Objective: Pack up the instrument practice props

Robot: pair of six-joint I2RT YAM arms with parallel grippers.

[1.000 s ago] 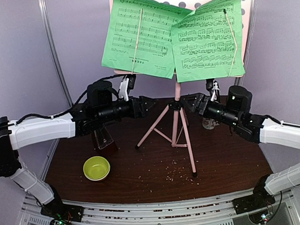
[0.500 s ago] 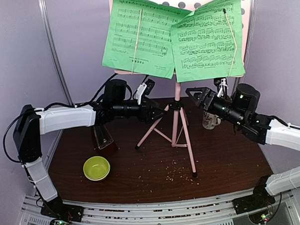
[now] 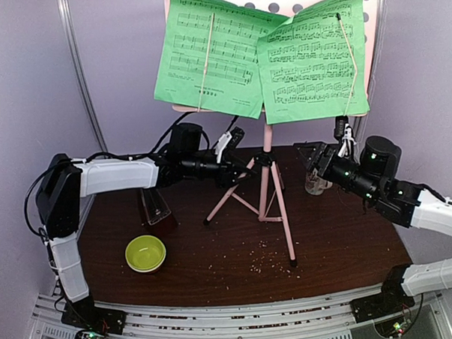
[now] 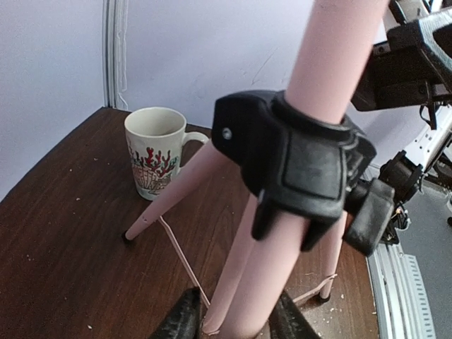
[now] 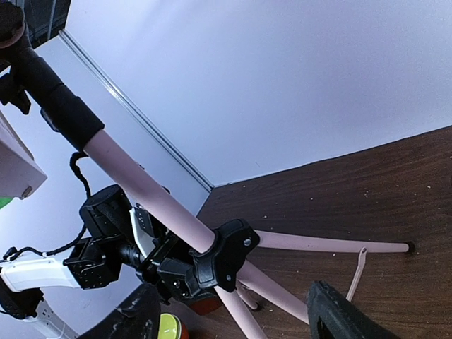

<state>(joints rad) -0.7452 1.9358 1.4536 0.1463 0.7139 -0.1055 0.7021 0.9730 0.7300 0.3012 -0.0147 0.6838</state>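
Two pincers flank your pink tripod music stand [image 3: 267, 138], upright on the dark wooden bench [image 3: 349, 239]: left pincer [image 4: 236, 321] is closing around one leg [image 4: 247, 282] near its top; right pincer [image 5: 233, 311] gapes nearby, untouching.

Robot lab cell is indicated; tabletop [image 3: 342, 243] is boxed in by plain lavender panels [image 3: 27, 88]. Arm bases [image 3: 86, 318] are bolted to slotted metal rails [image 3: 240, 313].

No words, brands or numbers can be read. Only printed music staves are seen on the green sheet-music pages [image 3: 184, 59]; their headings are too small to be made out.
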